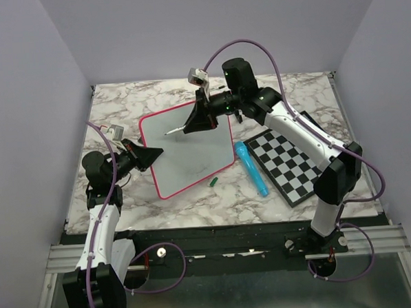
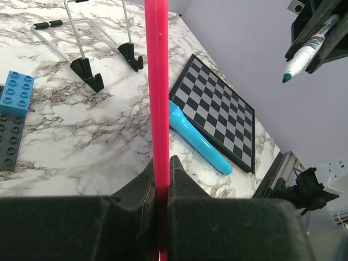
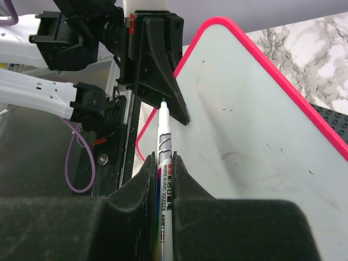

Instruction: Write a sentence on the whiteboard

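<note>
left gripper (image 2: 161, 163) pinches the pink-framed glossy white whiteboard (image 1: 188, 151), right gripper (image 3: 165, 160) holds a green-tipped white marker (image 3: 165, 136); no sentence seems written yet.

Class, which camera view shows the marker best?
Right wrist: the marker runs up the frame, label and tip clear, clamped in the right tool. Top external shows a small sliver; left wrist, just its tip end.

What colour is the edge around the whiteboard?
Pink-red. The whiteboard shows it best in the right wrist view.
</note>
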Robot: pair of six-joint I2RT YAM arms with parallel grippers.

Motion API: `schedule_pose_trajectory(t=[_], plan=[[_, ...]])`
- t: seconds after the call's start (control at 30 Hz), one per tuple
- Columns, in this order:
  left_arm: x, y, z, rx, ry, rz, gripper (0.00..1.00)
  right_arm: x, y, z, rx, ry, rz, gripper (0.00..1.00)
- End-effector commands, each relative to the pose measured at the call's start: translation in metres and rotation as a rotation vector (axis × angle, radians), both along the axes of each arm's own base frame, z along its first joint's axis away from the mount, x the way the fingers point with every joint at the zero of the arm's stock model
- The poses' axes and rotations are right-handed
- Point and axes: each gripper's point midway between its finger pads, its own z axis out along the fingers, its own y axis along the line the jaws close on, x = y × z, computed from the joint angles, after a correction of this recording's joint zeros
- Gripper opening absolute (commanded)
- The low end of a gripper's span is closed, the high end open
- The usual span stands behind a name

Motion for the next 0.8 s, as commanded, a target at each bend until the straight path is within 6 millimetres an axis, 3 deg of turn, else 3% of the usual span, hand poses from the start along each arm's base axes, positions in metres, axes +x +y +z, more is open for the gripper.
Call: schedule_pose_trajectory(t=[0.0,0.47,0.73,0.77], plan=[[0.004,0.001,0.027,0.035,-0.124,0.011,0.00,0.003,0.003,0.003,0.003,0.015,0.005,0.01],[0.004,0.000,0.024,0.039,-0.117,0.008,0.00,0.023,0.021,-0.012,-0.013,0.062,-0.030,0.01],[0.006,0.002,0.020,0.065,-0.112,0.025,0.00,0.014,0.013,0.004,0.009,0.032,-0.029,0.01],[0.008,0.002,0.017,0.068,-0.106,0.025,0.00,0.010,0.011,-0.001,0.007,0.035,-0.022,0.01]])
